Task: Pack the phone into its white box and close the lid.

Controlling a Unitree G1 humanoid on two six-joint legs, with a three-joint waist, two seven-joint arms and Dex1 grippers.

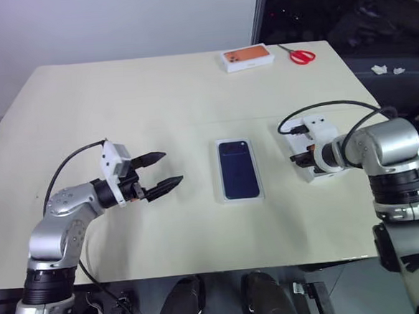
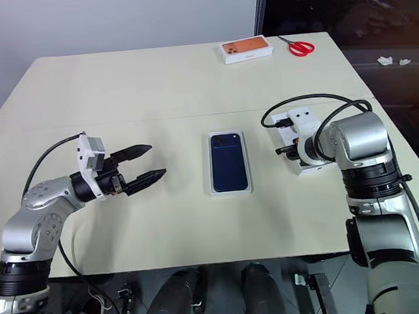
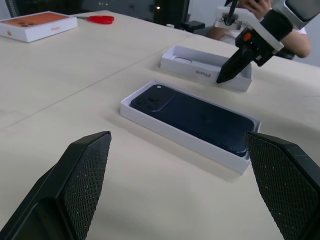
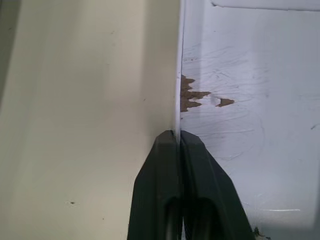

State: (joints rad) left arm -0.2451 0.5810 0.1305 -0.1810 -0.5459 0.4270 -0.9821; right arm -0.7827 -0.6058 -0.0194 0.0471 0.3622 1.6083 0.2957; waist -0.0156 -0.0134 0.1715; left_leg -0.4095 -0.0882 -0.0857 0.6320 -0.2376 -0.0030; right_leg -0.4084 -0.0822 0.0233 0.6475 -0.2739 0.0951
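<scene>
Robot lab or test room, indoors. Evidence: one large cream table (image 1: 155, 96) against a plain white wall (image 1: 114, 23), dark glass partition (image 2: 343, 4) behind. Table sparsely laid out like a trial setup: orange-printed box (image 1: 246, 57), red scissors (image 1: 300, 55). A person (image 3: 295, 42) sits at the far side.

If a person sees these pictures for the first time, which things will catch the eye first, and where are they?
The slim dark navy-blue phone lies in the shallow white cardboard box at the middle of the pale table. To its right, the right pincer is shut on a wall of the upturned white cardboard lid, while the left pincer hovers open on the other side. An orange-printed white box and red scissors lie at the far edge.
</scene>
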